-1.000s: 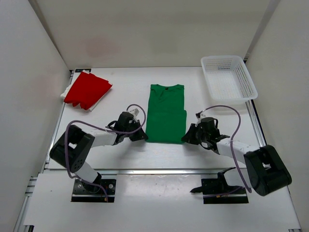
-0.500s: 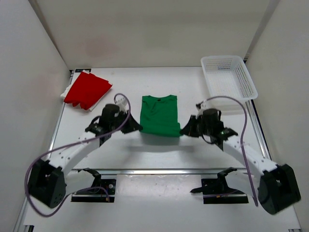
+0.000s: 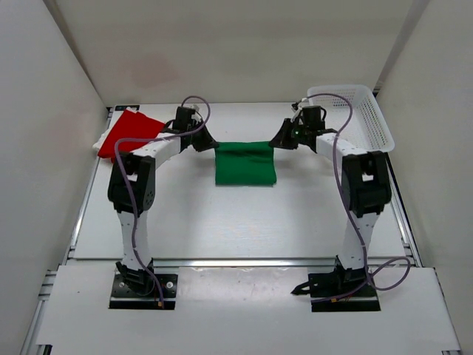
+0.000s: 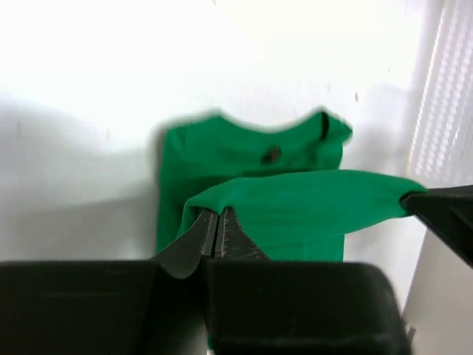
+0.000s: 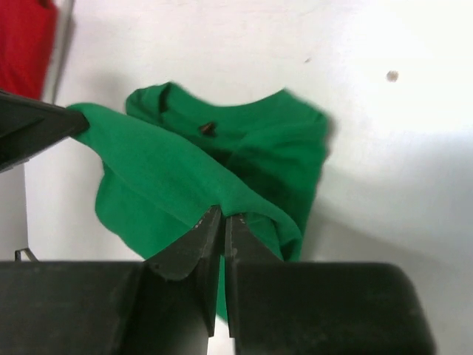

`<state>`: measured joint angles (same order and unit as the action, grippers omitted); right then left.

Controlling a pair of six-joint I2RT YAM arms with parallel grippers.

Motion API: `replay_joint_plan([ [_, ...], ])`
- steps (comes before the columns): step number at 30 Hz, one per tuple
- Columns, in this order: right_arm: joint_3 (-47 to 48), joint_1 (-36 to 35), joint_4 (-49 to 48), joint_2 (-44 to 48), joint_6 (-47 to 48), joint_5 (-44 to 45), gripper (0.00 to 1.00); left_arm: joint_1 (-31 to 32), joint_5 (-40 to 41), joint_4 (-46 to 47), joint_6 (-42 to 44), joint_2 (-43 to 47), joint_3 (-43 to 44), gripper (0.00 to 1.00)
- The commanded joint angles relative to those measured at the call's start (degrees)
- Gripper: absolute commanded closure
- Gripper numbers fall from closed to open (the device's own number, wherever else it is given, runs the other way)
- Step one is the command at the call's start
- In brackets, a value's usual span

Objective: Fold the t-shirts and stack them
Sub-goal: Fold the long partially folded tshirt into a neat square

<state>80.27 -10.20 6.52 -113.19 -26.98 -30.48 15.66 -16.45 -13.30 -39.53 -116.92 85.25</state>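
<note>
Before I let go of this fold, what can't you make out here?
The cream-white t-shirt: top view, nearly all under the red t-shirt.
Near hem of the green t-shirt: both wrist views, behind the bodies of the left tool and right tool.
Left rim of the basket: top view, partly behind the right arm.

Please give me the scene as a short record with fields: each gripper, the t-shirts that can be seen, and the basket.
left gripper: shut on the left corner of the green t-shirt's lifted edge
right gripper: shut on the right corner of the same edge
green t-shirt: in the middle, lifted edge stretched between both grippers, collar showing
red t-shirt: folded, far left
basket: white mesh, far right
</note>
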Motion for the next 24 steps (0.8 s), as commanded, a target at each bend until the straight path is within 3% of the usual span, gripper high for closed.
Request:
replay_joint_plan([
  [1,9.09,1.14,1.38,-6.58,0.00,-2.39,0.97,-1.59,1.60,-1.47,-1.69,-3.47,8.69,0.88],
  [2,11.29,1.32,0.78,-7.22,-0.52,-2.48,0.93,-1.95,0.72,-0.77,-2.39,-5.14,10.62,0.83],
  [4,14.20,1.32,-0.46,-9.24,-2.10,-2.30,0.65,-3.44,-0.95,0.46,-4.32,-6.38,12.12,0.50],
  [6,15.97,1.15,-0.46,-9.16,-2.03,-1.87,0.49,-4.06,-2.01,4.22,-5.64,-4.12,9.43,0.40],
  [8,16.93,0.00,2.16,-8.28,0.69,1.19,0.38,-4.23,-0.96,8.09,-6.53,-0.26,4.59,0.41],
  [10,14.31,-1.31,2.44,-4.78,2.36,4.18,0.40,-3.63,-0.60,11.61,-6.88,4.49,-1.55,0.43],
  [12,6.08,-2.46,-1.50,-1.43,1.94,6.31,0.59,-1.52,-1.39,14.77,-6.88,7.13,-6.21,0.45],
  [13,3.60,-3.16,-4.56,0.32,0.80,6.14,0.75,0.40,-1.48,16.53,-7.05,7.76,-9.63,0.47],
  [15,1.03,-3.69,-7.67,-0.54,-0.61,2.29,0.96,4.62,-1.04,19.35,-6.97,8.73,-14.14,0.47],
  [18,0.60,-5.88,-4.07,-3.79,1.23,0.41,1.00,7.53,-1.13,21.29,-6.96,6.45,-19.67,0.53],
  [24,-10.12,-6.77,-11.09,-3.80,-1.67,2.35,1.00,7.02,-4.46,32.70,-12.15,6.53,-34.52,0.59],
])
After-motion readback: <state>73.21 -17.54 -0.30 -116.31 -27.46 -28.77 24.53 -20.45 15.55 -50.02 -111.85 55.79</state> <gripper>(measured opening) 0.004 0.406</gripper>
